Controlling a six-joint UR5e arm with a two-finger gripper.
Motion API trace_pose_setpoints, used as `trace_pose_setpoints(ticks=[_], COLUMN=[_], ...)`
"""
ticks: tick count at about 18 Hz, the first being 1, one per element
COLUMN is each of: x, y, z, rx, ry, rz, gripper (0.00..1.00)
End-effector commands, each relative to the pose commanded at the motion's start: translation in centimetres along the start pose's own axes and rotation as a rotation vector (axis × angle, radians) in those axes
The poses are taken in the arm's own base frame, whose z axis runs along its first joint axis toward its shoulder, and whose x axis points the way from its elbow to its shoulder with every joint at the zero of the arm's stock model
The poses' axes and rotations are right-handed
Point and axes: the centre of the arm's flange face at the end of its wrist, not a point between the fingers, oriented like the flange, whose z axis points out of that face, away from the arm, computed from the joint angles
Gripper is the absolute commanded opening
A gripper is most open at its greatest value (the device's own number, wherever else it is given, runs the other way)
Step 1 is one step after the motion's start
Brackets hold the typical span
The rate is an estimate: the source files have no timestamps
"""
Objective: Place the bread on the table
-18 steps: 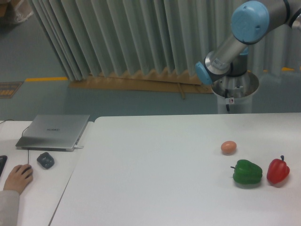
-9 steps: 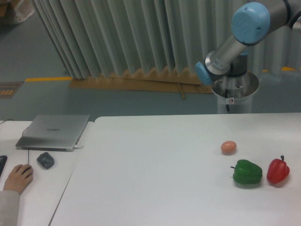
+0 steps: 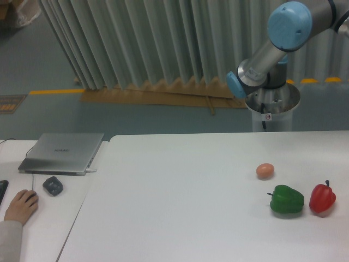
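While the arm reaches in from the upper right, only its joints show.

Arm: the UR5e arm (image 3: 283, 33), grey with pale blue caps, rises from a round metal base (image 3: 272, 109) behind the bench's far edge at about 1 o'clock and leaves the picture at the top right.
Tool: outside the picture, so whether its fingers are apart or together cannot be told.
Bread: no loaf piece shows anywhere in this view; its place cannot be told.
Bench: the large white bench (image 3: 180, 202) with a rounded far-left corner fills the lower part of the view.
Egg: a small brown egg (image 3: 265, 171) lies on the bench at about 3 o'clock.
Green pepper: a green bell pepper (image 3: 287, 200) sits near the egg, toward 4 o'clock.
Red pepper: a red bell pepper (image 3: 322, 198) stands just beside the green one, on its right, close to the picture's edge.
Desk: a narrower white desk (image 3: 46, 218) adjoins the bench at 9 o'clock.
Laptop: a closed silver laptop (image 3: 61, 152) lies on the desk.
Dark object: a small grey lump (image 3: 53, 185) lies near the laptop's front edge.
Person: a hand (image 3: 20, 206) rests on a mouse at 8 o'clock.
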Motion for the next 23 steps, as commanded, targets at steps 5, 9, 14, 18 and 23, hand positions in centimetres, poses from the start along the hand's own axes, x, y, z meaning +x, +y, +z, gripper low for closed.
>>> trace_pose_setpoints(ticks=[5,9,14,18,23], x=[0.6,0.8,1.5,2.9,4.6], y=[0.2,0.2,0.2,0.1,-2.5], z=[-1.7,-2.5,-5.7,-9.7,-12.4], rx=[0.007,0.01,0.03,0.056,0.058], ry=[0.02,0.051,0.094,0.144,0.153], rz=[0.0,0.002,-0.009,-0.059,-0.058], gripper=[0.32,0.31,0.31,0.31,0.31])
